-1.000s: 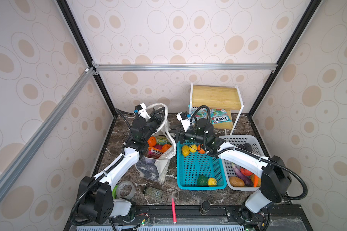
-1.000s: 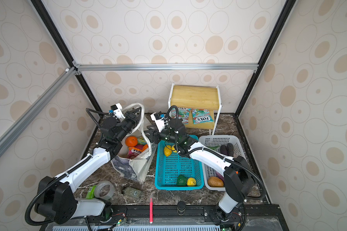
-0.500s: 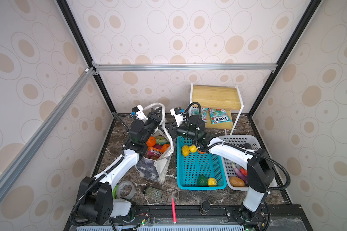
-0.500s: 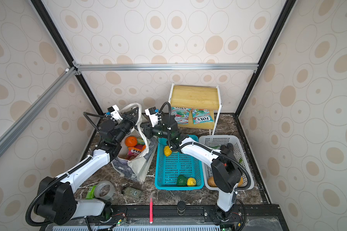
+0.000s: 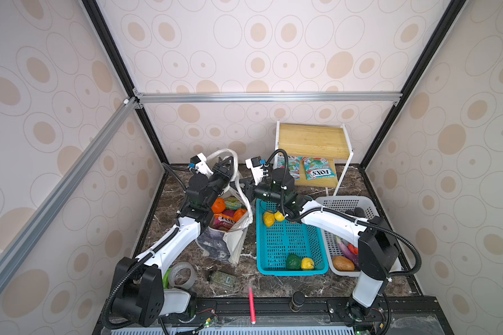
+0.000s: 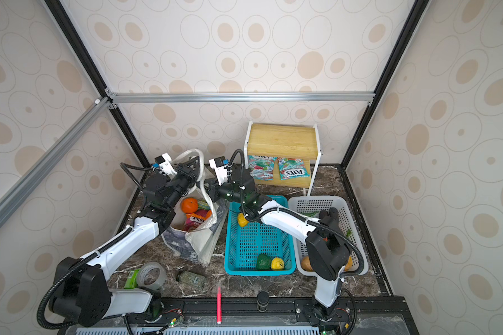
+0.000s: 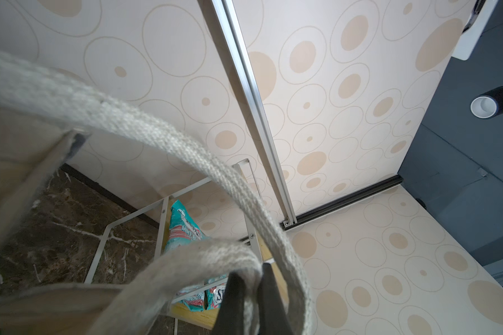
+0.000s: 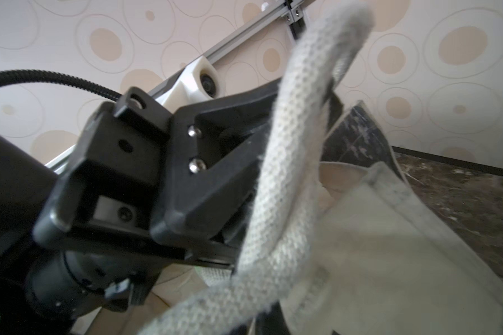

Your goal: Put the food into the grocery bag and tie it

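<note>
- My left hand (image 7: 257,278) is clenched on a handle loop (image 7: 157,139) of the grocery bag (image 5: 230,240), with the webbing pinched between its fingertips above the bag's mouth.
- My right hand (image 5: 241,185) is clenched too. A strap (image 8: 256,232) of the bag runs down into its fingertips and looks pinched there. I cannot tell whether it belongs to the same loop.
- The bag stands open on the worktop (image 5: 273,285), left of centre in both top views, just beside the teal basket (image 5: 291,272).
- Inside it lie an orange (image 5: 218,205) and an orange-red packet (image 5: 225,222).
- Two yellow fruits (image 5: 269,219) sit at the basket's upper end.
</note>
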Robot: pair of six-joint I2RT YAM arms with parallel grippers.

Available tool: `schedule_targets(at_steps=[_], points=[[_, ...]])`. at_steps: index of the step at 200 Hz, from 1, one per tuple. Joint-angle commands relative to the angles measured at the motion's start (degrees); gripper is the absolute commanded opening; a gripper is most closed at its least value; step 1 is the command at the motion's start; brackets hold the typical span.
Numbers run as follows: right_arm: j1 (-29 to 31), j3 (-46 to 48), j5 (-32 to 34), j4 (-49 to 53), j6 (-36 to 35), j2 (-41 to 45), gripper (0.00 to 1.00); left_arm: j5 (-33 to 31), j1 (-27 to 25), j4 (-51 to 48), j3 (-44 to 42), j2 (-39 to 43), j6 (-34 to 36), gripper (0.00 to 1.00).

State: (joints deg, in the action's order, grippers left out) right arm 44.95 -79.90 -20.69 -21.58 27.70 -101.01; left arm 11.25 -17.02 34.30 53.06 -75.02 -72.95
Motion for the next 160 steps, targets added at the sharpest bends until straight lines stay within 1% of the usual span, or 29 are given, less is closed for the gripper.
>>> schedule_targets(at_steps=[1, 23, 58, 85, 100, 114, 142, 160], points=[[-0.61, 1.77, 9.58, 7.29, -2.11, 5.72, 0.0, 1.72, 2.82, -4.57, 2.5, 4.09, 2.42, 0.0], [-0.59, 2.33, 13.68, 12.55, -2.65, 8.09, 0.0, 1.87, 5.99, -8.17, 1.94, 7.31, 4.46, 0.0], [-0.58, 1.61, 18.65, 17.03, -0.36, 9.03, 0.0, 2.22, 6.94, -13.93, 1.58, 10.7, 8.48, 0.0], [-0.62, -1.4, 24.99, 25.77, 0.77, 8.79, 0.0, 1.55, 9.24, -20.76, 2.65, 14.34, 12.47, 0.0], [-0.61, -0.88, 27.65, 26.91, 0.63, 9.92, 0.0, 4.15, 12.29, -22.83, 3.11, 15.12, 13.08, 0.0], [-0.59, -1.27, 28.62, 27.7, -0.44, 10.73, 0.0, 5.83, 15.63, -24.18, 3.42, 15.52, 13.58, 0.0], [-0.48, -5.4, 32.16, 31.8, -3.78, 10.43, 0.0, 5.48, 21.53, -27.19, 7.14, 14.82, 16.51, 0.0], [-0.29, -8.58, 34.31, 34.39, -6.3, 9.67, 0.0, 6.16, 26.07, -27.52, 10.16, 13.08, 16.35, 0.0]])
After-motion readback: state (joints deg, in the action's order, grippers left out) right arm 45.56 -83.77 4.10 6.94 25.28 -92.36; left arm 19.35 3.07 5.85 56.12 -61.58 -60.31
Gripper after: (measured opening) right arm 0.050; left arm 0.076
